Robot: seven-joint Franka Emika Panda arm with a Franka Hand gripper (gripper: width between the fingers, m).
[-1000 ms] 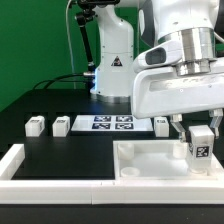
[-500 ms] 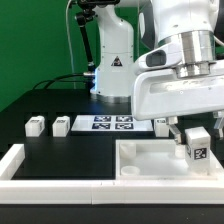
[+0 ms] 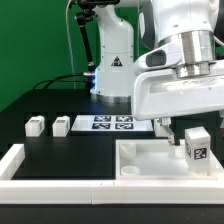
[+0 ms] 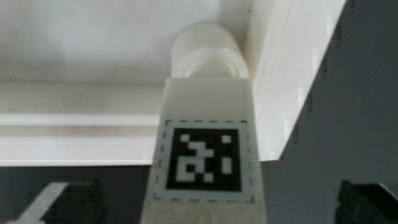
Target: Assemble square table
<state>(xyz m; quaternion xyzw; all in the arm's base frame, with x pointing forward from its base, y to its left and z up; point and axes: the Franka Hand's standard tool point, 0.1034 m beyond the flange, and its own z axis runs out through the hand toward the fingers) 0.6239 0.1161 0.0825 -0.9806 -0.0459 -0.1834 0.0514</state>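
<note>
Exterior view: the gripper point(image 3: 196, 134) is open around a tagged white leg point(image 3: 198, 152) upright on the tabletop point(image 3: 145, 165), at its three-o'clock corner. Whether the leg touches the socket there is unclear. Two loose legs point(image 3: 36, 126) lie toward ten o'clock. Wrist view: the leg stands between the dark fingers point(image 4: 50, 205), in front of the tabletop's white rim.

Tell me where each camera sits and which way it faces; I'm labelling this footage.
Exterior view: off the arm, low at the near side of the table, facing across it toward the base; shows the claw open around a leg on the tabletop.
Wrist view: on the wrist, looking along the leg toward the tabletop; the claw's dark fingers show at the bottom left and right.
Shared: the claw, leg and tabletop.
</note>
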